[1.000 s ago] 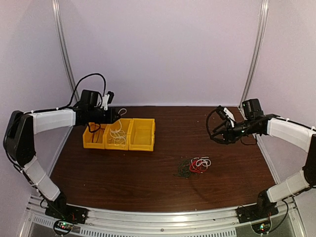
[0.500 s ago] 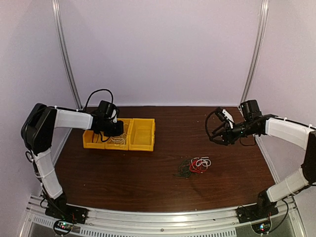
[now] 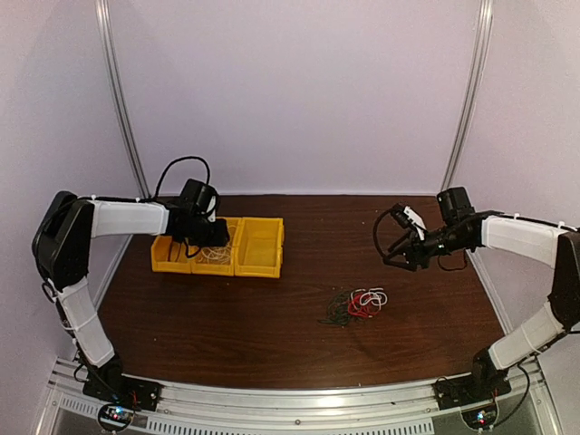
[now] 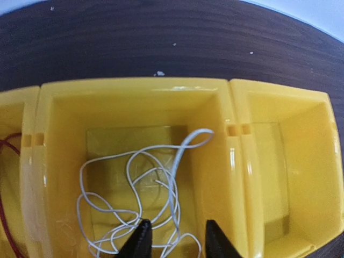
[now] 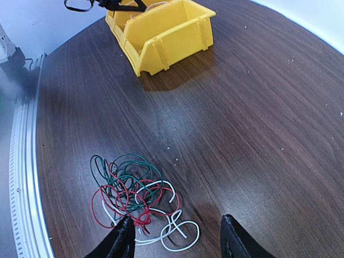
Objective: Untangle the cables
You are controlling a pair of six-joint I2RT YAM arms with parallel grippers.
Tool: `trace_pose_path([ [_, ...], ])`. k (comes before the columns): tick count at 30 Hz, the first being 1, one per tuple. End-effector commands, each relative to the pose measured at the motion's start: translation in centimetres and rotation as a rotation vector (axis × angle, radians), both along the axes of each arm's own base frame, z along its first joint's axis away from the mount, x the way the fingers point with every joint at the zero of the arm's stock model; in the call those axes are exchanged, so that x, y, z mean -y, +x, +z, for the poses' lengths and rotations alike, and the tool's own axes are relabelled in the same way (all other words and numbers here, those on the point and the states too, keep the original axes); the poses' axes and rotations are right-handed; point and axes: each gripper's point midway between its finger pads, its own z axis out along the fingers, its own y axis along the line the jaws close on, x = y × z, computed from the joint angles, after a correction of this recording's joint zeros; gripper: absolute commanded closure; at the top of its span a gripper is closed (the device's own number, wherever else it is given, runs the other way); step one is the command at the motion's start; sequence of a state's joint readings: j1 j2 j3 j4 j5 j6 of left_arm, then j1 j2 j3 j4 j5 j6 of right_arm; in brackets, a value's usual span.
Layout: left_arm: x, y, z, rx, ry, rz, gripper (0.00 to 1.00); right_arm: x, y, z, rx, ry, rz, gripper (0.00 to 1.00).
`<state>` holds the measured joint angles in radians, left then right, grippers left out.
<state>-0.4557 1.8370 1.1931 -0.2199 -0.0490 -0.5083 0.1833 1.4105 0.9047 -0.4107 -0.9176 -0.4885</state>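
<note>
A tangle of red, white and dark green cables (image 3: 355, 305) lies on the brown table, and it shows at the lower left of the right wrist view (image 5: 134, 199). A loose white cable (image 4: 134, 183) rests coiled in the middle yellow bin (image 4: 134, 88), also seen from above (image 3: 216, 255). My left gripper (image 4: 174, 228) hangs low over that bin (image 3: 210, 237), jaws apart, with one white strand running loosely between them. My right gripper (image 5: 177, 228) stands open above the table, beyond and right of the tangle (image 3: 391, 252), holding nothing.
Three yellow bins (image 3: 263, 249) stand in a row at the back left. The right-hand bin (image 4: 301, 107) holds nothing, and a red wire (image 4: 9, 144) shows in the left one. The bins (image 5: 166, 37) also appear far off in the right wrist view.
The left arm came down over the middle bin and its jaws opened, leaving the white cable in the bin. The right gripper drifted slightly left and lower.
</note>
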Motion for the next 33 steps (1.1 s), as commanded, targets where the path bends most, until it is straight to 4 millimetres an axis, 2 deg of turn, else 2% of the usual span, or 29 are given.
trace_pose_path([
  [1, 0.9, 0.8, 8.8, 0.183, -0.046, -0.005, 0.53, 0.7, 0.5, -2.3, -0.046, -0.074, -0.011, 0.46],
  [3, 0.7, 0.4, 10.2, 0.199, -0.049, -0.007, 0.41, 0.6, 0.2, -3.1, -0.079, -0.081, 0.020, 0.46],
  [4, 0.9, 0.1, 10.8, 0.207, -0.056, -0.018, 0.38, 0.5, -0.1, -3.3, -0.094, -0.080, 0.040, 0.45],
  [10, 2.4, -1.9, 14.0, 0.288, 0.004, -0.066, 0.36, -1.4, -2.2, -3.4, -0.142, -0.046, 0.154, 0.37],
  [15, 4.3, -3.4, 14.5, 0.298, 0.013, -0.111, 0.37, -2.9, -3.8, -4.4, -0.192, -0.058, 0.234, 0.37],
  [18, 5.4, -4.3, 14.4, 0.321, 0.051, -0.139, 0.38, -3.1, -4.0, -4.8, -0.199, -0.071, 0.245, 0.37],
  [22, 6.5, -5.1, 13.4, 0.334, 0.126, -0.160, 0.38, -3.4, -4.7, -5.2, -0.206, -0.088, 0.278, 0.38],
  [25, 7.5, -5.5, 12.7, 0.317, 0.117, -0.185, 0.39, -3.6, -4.6, -5.5, -0.208, -0.098, 0.276, 0.41],
  [33, 10.6, -6.4, 13.3, 0.346, 0.066, -0.274, 0.39, -3.7, -4.7, -6.3, -0.241, -0.110, 0.281, 0.55],
])
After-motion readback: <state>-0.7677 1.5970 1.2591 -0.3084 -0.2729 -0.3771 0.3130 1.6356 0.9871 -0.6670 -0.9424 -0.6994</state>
